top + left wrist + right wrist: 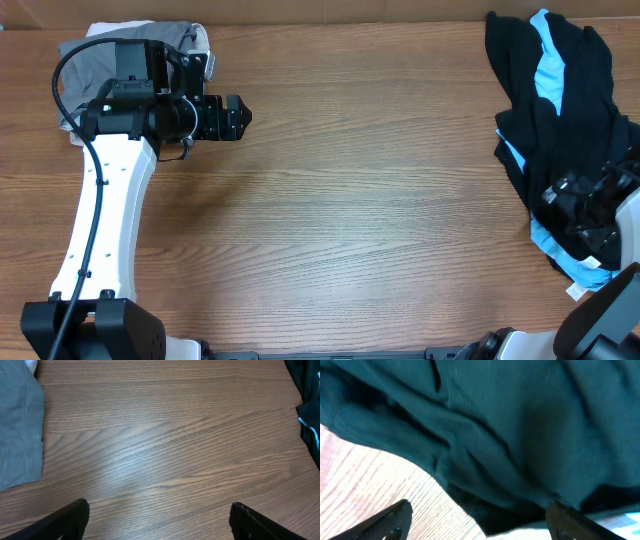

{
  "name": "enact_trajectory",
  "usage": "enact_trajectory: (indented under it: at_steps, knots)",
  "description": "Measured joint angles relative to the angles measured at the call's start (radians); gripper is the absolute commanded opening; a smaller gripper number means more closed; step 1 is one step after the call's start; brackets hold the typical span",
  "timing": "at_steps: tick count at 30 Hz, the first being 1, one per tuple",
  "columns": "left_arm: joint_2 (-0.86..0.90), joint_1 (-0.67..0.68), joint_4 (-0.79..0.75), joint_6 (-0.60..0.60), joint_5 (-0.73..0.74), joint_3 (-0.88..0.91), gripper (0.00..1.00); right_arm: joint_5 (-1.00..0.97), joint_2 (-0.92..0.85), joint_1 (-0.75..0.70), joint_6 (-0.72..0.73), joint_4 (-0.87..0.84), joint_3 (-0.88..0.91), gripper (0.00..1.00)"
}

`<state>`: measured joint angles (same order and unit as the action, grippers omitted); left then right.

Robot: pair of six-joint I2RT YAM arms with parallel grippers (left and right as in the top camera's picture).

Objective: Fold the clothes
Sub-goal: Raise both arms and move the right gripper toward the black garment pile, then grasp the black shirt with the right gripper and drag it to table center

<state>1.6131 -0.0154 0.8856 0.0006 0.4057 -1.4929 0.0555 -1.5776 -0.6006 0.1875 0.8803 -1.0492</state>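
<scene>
Unfolded pile of clothes (560, 110) heaped at three o'clock on the tabletop (380, 220), mostly black cloth with a light-blue garment (545, 75) showing through. Grey garment (95, 55), flat and seemingly done, at ten o'clock. Middle of the tabletop bare.

Right tool (480, 507) low over the pile's five-o'clock end, spread wide, nothing pinched; dark wrinkled cloth filling the wrist view just beyond the fingertips (395, 517). Left tool (240, 117) at ten o'clock just beside the grey garment, pointing toward three o'clock, likewise spread wide and empty, only bare wood between its fingers (70, 520).

Step in hand, by the look of it: picking one garment off the pile. Aim for a single layer at an edge or a raised fold, not the thick of the heap. Sink in far enough to catch cloth before closing, or risk a slip. Lift and drag toward nine o'clock slowly, watching for a second garment tangled along. Bring to the bare centre, within reach of both tools, and spread flat before any fold. Keep the left tool clear of the grey garment when crossing over.
</scene>
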Motion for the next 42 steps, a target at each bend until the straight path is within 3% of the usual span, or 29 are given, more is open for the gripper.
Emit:
enact_trajectory:
  at_steps: [12,15,17,20,24,33,42]
  knots:
    - [0.0,0.0,0.001,-0.01,0.003,0.0,0.9,-0.003,-0.001,0.008,-0.005,-0.084,0.113,0.79]
    - [0.0,0.0,0.001,-0.01,0.003,0.0,0.9,-0.007,-0.001,0.008,-0.005,-0.103,0.134,0.72]
    - [0.0,0.0,0.002,-0.012,0.003,0.0,0.9,-0.013,-0.001,0.008,-0.007,-0.108,0.146,0.61]
    - [0.0,0.0,0.005,-0.017,0.003,0.0,0.89,-0.03,-0.001,0.008,-0.001,-0.113,0.156,0.29]
    - [0.0,0.0,0.005,-0.021,0.003,0.0,0.86,-0.042,-0.001,0.008,0.016,-0.135,0.156,0.04]
    - [0.0,0.0,0.001,-0.024,0.003,0.0,0.84,0.019,-0.002,0.008,0.043,-0.084,0.12,0.04]
    - [0.0,0.0,-0.003,-0.024,0.003,0.0,0.81,0.111,-0.004,0.007,0.029,0.077,-0.142,0.04]
